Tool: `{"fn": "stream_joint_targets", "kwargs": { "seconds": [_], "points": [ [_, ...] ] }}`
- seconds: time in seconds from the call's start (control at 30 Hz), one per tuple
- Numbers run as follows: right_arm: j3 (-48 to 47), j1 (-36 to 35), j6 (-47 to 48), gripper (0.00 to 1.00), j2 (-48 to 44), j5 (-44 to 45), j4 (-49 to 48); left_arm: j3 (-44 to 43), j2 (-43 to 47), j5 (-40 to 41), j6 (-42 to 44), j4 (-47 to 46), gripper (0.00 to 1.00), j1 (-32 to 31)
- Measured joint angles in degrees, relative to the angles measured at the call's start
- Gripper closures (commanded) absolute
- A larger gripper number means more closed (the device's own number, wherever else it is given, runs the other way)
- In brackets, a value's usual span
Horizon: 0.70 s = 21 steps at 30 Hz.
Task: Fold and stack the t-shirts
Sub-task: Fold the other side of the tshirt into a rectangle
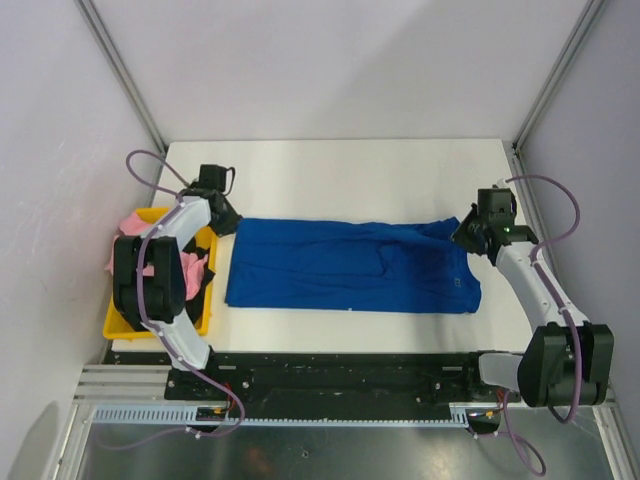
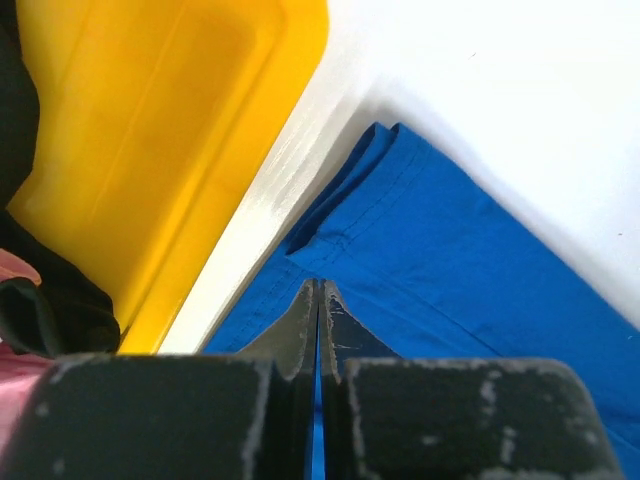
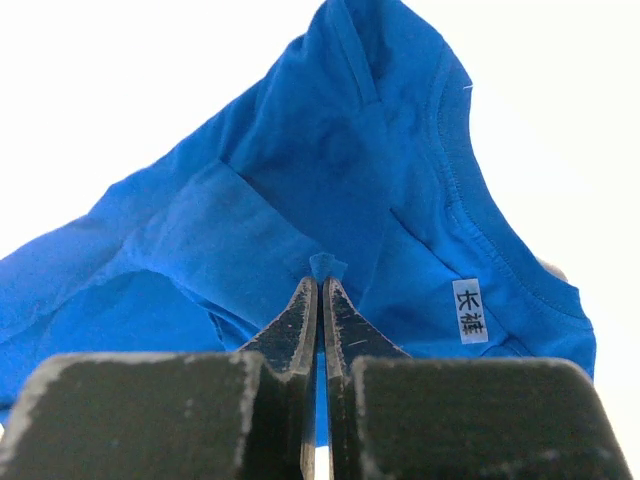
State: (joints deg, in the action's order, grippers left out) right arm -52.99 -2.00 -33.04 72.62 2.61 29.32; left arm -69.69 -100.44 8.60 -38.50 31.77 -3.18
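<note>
I judge the shirt (image 1: 350,265), flat just beside the bin (image 1: 120,325), light and limp, best held by its end edges: my right gripper (image 3: 320,290) pinches a fold at the collar end farthest from the bin, while my left gripper (image 2: 318,295) is pressed together at the bin-side corner, its hold unclear.

blue t-shirt (image 1: 350,265): folded lengthwise into 1 long band, flat across table (image 1: 400,170) centre, collar with white label at right end | pink t-shirt (image 1: 132,220), black t-shirt (image 2: 55,300): crumpled in yellow bin (image 1: 115,325), far left
</note>
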Motion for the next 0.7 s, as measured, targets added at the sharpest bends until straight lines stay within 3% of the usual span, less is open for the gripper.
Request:
{"fn": "stream_joint_targets", "kwargs": {
  "seconds": [0.33,0.7],
  "points": [
    [0.00,-0.35,-0.04,1.00,-0.39,-0.13,1.22,1.14,-0.26,-1.77,-0.02,-1.73,0.76,0.15],
    [0.00,-1.05,-0.63,1.00,2.27,-0.59,0.76,1.14,-4.68,-1.75,-0.02,-3.26,0.73,0.15]
  ]
}}
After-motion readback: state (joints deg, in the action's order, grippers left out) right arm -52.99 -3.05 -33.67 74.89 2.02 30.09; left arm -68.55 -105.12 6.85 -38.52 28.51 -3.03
